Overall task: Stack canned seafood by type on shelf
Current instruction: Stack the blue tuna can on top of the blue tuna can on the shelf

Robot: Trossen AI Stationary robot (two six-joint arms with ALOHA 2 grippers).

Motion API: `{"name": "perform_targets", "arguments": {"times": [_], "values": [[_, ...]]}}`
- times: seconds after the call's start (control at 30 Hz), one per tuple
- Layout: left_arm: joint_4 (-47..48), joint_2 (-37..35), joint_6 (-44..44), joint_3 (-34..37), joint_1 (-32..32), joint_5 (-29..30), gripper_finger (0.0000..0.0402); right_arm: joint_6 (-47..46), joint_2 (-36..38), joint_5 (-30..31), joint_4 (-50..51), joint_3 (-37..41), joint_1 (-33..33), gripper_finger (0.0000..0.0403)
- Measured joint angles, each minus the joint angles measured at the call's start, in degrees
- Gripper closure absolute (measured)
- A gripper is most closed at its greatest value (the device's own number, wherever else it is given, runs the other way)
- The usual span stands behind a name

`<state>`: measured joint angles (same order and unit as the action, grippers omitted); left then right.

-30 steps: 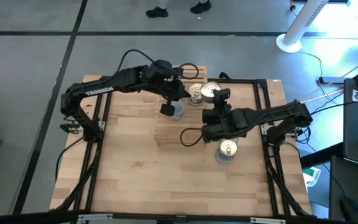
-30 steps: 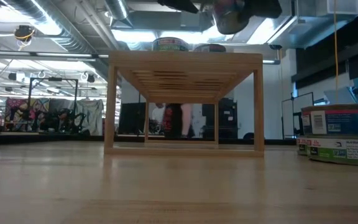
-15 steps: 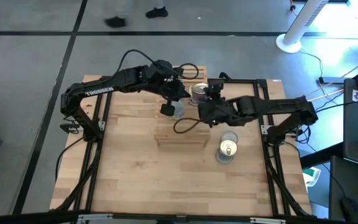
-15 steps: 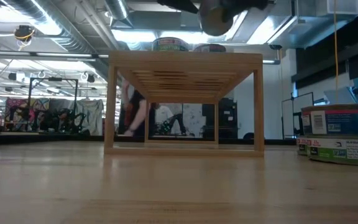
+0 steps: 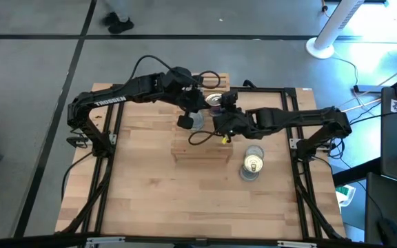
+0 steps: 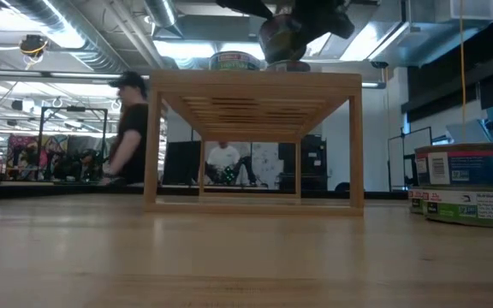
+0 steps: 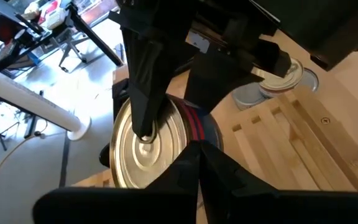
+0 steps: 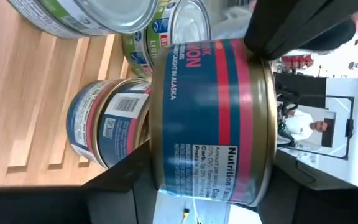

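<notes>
My right gripper [image 5: 220,114] holds a blue-and-red-labelled can [image 8: 210,118] with a gold top [image 7: 143,152] above the far part of the light-wood shelf [image 5: 200,150]. In the low view this can [image 6: 281,36] hangs tilted just over the shelf top [image 6: 255,79]. Green-labelled cans [image 8: 104,15] and a blue can [image 8: 107,130] stand on the slats. My left gripper [image 5: 185,122] hovers shut over the shelf, a little to the left of the held can, touching nothing. My right gripper pinches the can across its two flat ends. One finger [image 7: 148,81] lies over the gold top and the other is under the bottom, hidden by the can. The fingers come from the table's right, slanting down. The can hangs tilted, clear of the shelf.
Three more cans [image 5: 252,165], two of them stacked, are on the table right of the shelf, near the right arm; the low view shows them at the right [image 6: 462,184]. A person walks in the room behind the table [image 6: 131,128]. The near half of the tabletop [image 5: 185,200] is bare wood.
My right gripper has carried the can toward the table's left edge, from beside the shelf's right end to above its far part, turning its wrist on the way. The can has sunk a little toward the shelf top and tipped. The person behind the table has walked left.
</notes>
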<state>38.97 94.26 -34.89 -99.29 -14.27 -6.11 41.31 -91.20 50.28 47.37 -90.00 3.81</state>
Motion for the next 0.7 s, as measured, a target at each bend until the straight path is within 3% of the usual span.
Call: {"name": "perform_targets", "arguments": {"times": [0.33, 0.47, 0.7], "values": [[0.9, 0.0, -1.7, 1.0, 0.0, 0.1, 0.0396, -0.9, 0.0, -1.8, 0.8, 0.0, -4.1, 0.0186], [1.1, 0.3, -3.5, 2.6, 0.0, 0.1, 0.0396, -1.0, 0.0, -2.0, 0.8, 0.0, -4.8, 0.0197], [-3.1, 0.5, -6.5, 4.2, 0.0, 0.4, 0.0396, -1.0, 0.0, -2.3, 0.7, 0.0, -4.6, 0.0193]]}}
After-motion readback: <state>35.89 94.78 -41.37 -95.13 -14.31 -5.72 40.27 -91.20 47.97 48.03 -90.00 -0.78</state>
